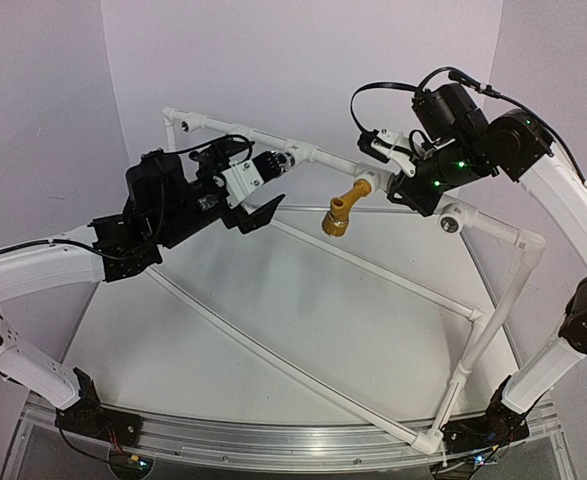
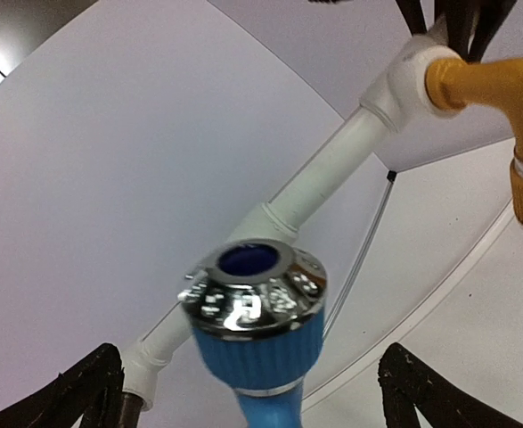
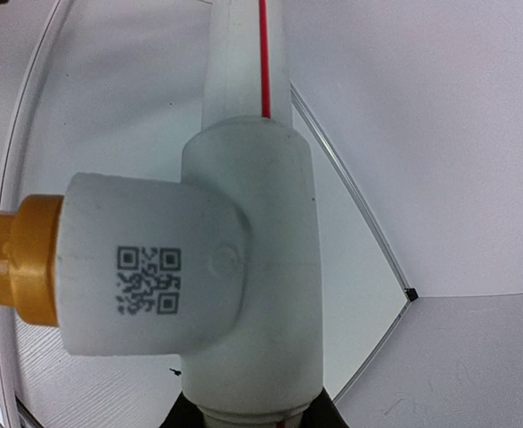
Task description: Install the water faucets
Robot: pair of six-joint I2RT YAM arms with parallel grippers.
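The blue water faucet [image 2: 259, 343] with its chrome-rimmed end stands between the wide-apart fingers [image 2: 78, 392] of my left gripper [image 2: 261, 397]; neither finger touches it. From above, the blue faucet [image 1: 275, 161] sits at the back rail of the white pipe frame [image 1: 373, 265], and my left gripper [image 1: 261, 183] is open around it. Its joint with the rail is hidden. The mustard-yellow faucet [image 1: 341, 212] sticks out of a white tee fitting [image 3: 216, 267] and hangs toward the table. My right gripper [image 1: 397, 186] is shut on the frame at that tee, its dark fingers [image 3: 176, 417] just showing below it.
The pipe frame runs from the back left corner [image 1: 176, 120] along the rail to an open socket [image 1: 452, 217] and down to the front right corner [image 1: 428, 440]. White walls stand close behind and on both sides.
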